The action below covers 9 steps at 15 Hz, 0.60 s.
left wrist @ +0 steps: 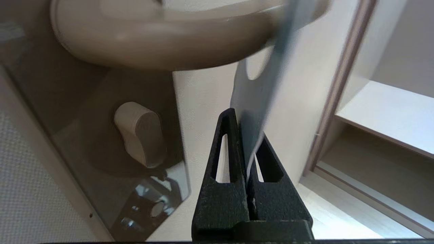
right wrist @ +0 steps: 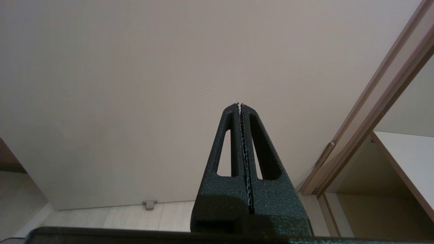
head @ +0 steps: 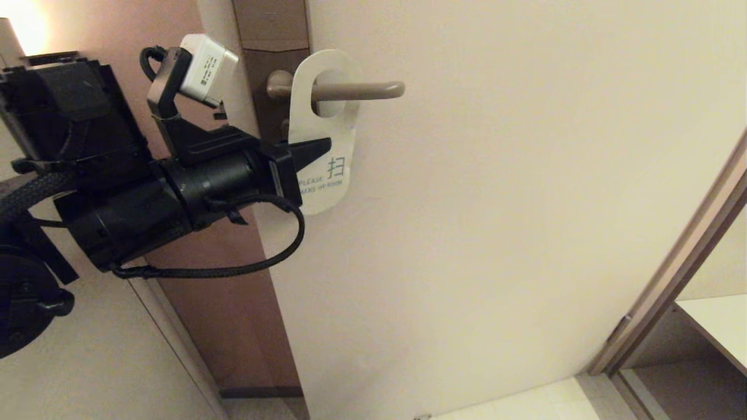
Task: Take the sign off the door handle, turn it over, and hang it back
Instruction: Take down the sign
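Left tool [head: 318, 149] clamps sign [head: 322, 125] edge below door handle [head: 350, 90].

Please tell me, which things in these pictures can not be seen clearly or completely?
- Sign, head view: the left gripper, shut on it, covers its left edge and part of the "PLEASE" line.
- Sign's other face: seen only edge-on and blurred in the left wrist view.
- Door handle, left wrist view: blurred, cut off by the top edge.
- Right gripper: absent from the head view; its wrist view shows the door.
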Available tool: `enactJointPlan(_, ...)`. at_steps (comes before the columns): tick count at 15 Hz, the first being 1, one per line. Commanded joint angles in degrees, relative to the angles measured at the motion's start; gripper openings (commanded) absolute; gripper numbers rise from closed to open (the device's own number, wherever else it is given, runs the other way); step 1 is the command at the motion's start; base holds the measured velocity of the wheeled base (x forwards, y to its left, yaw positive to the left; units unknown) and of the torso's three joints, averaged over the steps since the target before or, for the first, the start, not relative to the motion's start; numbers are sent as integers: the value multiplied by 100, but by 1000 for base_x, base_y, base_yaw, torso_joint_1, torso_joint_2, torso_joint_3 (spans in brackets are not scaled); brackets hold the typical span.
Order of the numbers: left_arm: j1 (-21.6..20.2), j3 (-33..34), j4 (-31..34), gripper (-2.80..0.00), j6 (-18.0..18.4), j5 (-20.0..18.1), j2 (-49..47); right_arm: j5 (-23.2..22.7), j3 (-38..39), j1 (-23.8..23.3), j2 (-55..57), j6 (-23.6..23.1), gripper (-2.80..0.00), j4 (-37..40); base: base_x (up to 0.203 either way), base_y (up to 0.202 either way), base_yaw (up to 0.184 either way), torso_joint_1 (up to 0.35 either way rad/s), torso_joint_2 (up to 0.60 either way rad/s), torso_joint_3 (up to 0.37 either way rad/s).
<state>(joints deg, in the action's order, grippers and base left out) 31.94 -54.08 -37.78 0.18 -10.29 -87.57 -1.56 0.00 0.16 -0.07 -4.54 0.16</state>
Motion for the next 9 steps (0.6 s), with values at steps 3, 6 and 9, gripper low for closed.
enactJointPlan(3, 40, -103, -26, -280, 77, 214, -201, -2, 0, 2, 7, -3, -280, 2, 0, 0, 0, 0, 0, 0)
enactJointPlan(6, 120, -164, -36, -280, 87, 299, -278, -2, 0, 2, 7, -3, -280, 2, 0, 0, 0, 0, 0, 0)
enactJointPlan(9, 162, -177, -36, -280, 87, 299, -263, -2, 0, 2, 7, -6, -280, 6, 0, 0, 0, 0, 0, 0)
